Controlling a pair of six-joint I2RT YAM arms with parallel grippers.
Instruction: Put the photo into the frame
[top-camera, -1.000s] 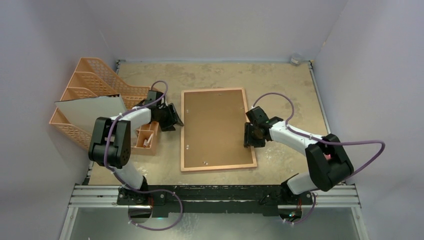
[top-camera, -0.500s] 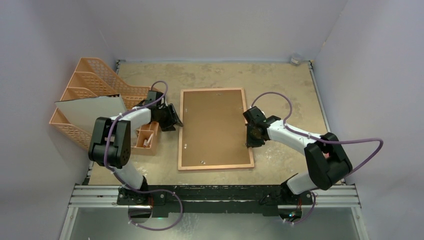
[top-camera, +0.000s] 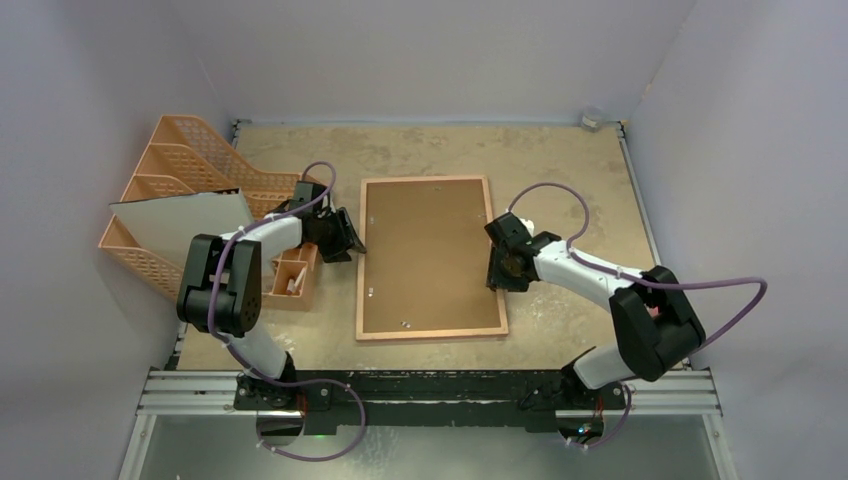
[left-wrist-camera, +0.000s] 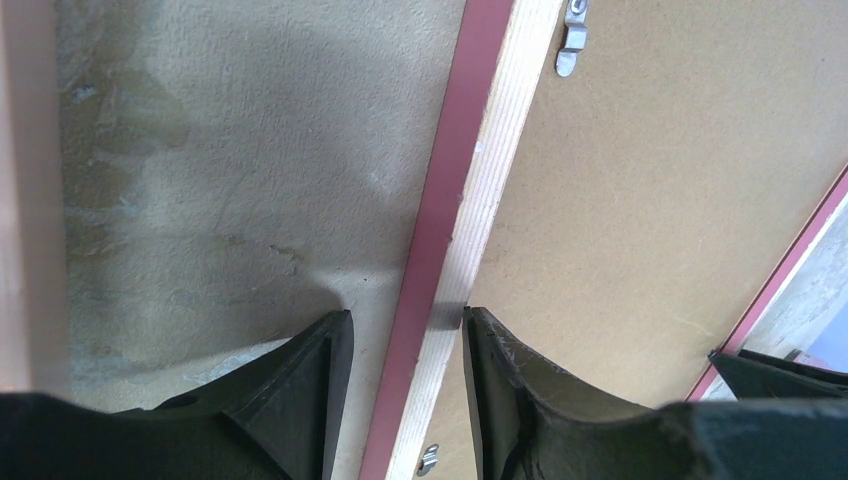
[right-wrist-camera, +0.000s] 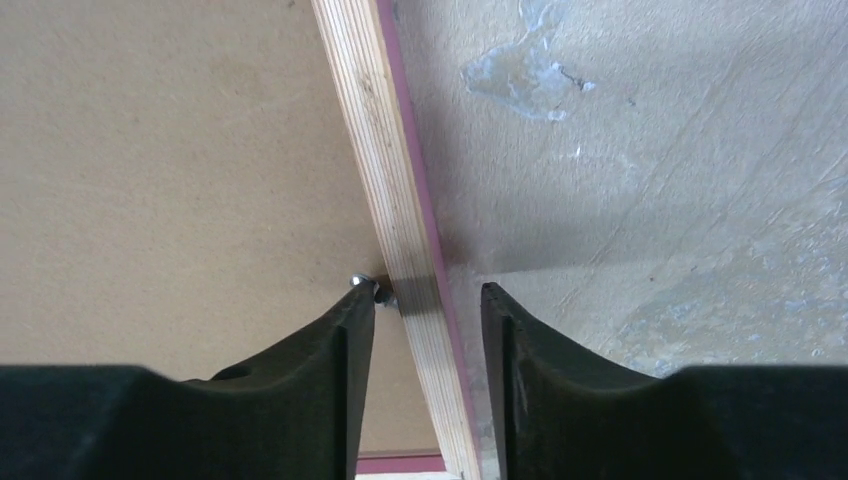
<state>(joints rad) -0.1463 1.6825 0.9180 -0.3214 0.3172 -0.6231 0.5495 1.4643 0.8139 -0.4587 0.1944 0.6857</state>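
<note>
The frame (top-camera: 430, 334) lies face down in the middle of the table, its thin pink border and tan wood rim around a brown backing board (top-camera: 428, 255). My left gripper (top-camera: 355, 243) is open, its jaws straddling the frame's left rim (left-wrist-camera: 480, 150) with a gap on the outer side. My right gripper (top-camera: 493, 268) is open, its jaws straddling the right rim (right-wrist-camera: 365, 120), next to a small metal clip (right-wrist-camera: 360, 282). The photo is not in view.
An orange file organiser (top-camera: 175, 160) stands at the left with a greyish-white sheet (top-camera: 180, 220) resting on it. A small orange box (top-camera: 293, 275) sits beside the left arm. A small round object (top-camera: 592, 118) lies in the back right corner.
The frame's near end has swung a little to the left. My right gripper has moved slightly left and back along the right rim. The left gripper has stayed in place.
</note>
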